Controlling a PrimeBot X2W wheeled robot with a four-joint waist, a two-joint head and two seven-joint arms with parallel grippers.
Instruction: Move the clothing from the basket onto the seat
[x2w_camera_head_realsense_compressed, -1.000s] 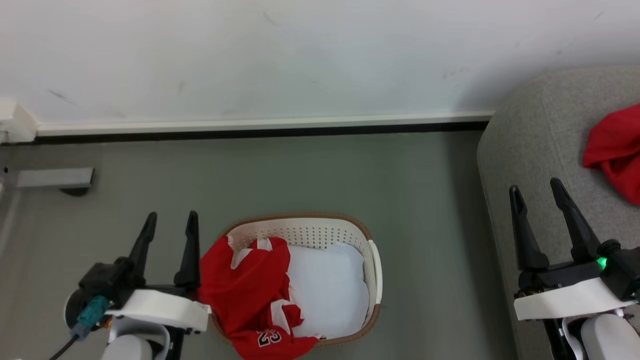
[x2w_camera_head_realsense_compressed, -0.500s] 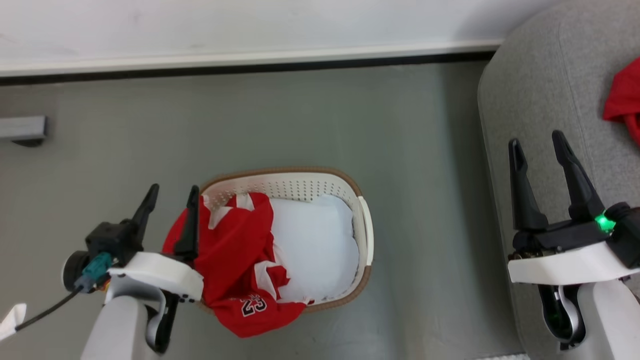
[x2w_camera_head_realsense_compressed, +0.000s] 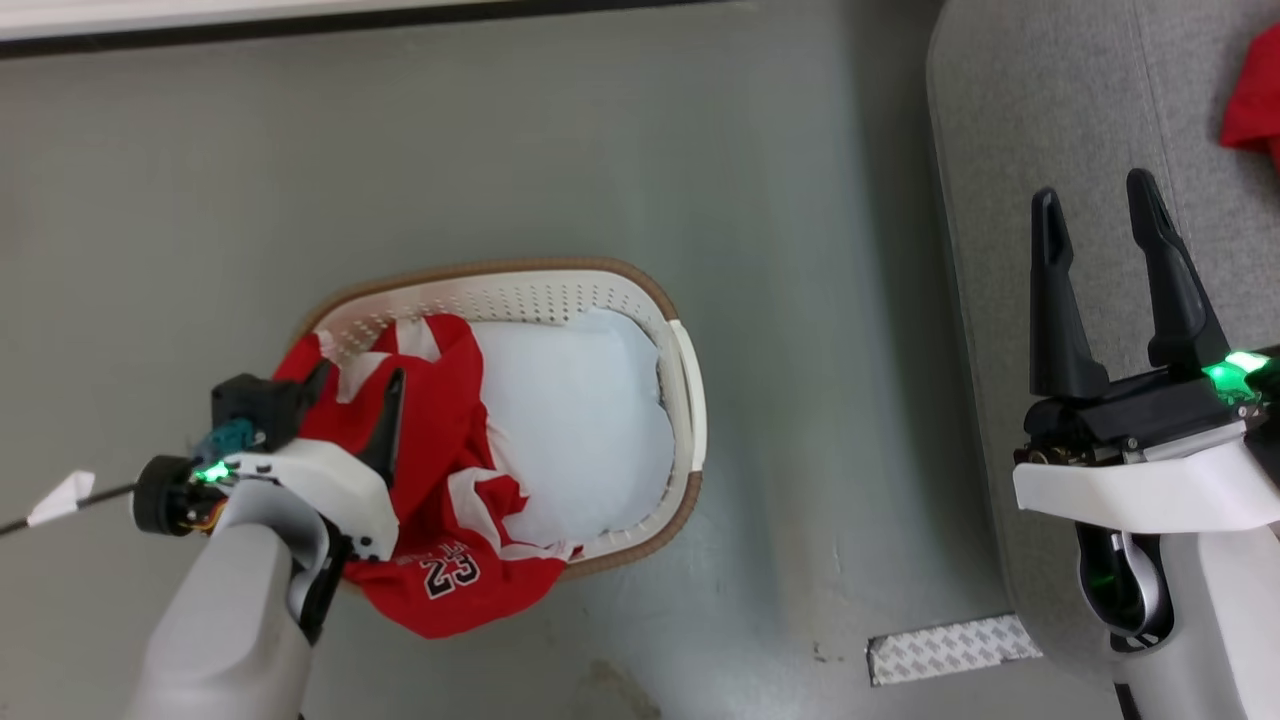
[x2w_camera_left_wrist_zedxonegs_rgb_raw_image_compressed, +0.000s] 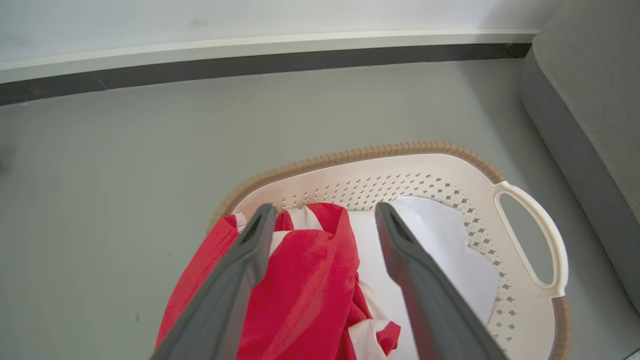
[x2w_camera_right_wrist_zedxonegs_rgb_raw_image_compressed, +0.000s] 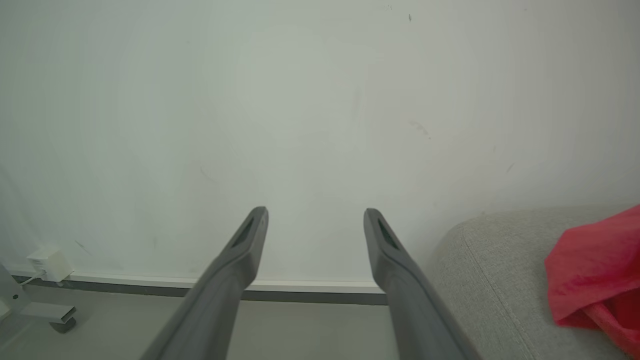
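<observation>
The red-and-white jersey numbered 23 (x2w_camera_head_realsense_compressed: 440, 470) drapes over the brown rim of the oval white plastic basket (x2w_camera_head_realsense_compressed: 600, 272). The left gripper (x2w_camera_head_realsense_compressed: 358, 385) and right gripper (x2w_camera_head_realsense_compressed: 1093, 195) both gape empty. A pinch taken near the rim could drag the basket along.

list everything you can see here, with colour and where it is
jersey: 1, red and white, numbered 23, in basket, hanging over its rim
red garment: 1, red, on sofa
padding: 1, white, inside basket
basket: 1, white with brown rim, on floor
sofa: 1, grey, right of basket
tape strip: 1, whitish, on floor by sofa
left claw: 1, dark, open over jersey
right claw: 1, dark, open over sofa edge
</observation>
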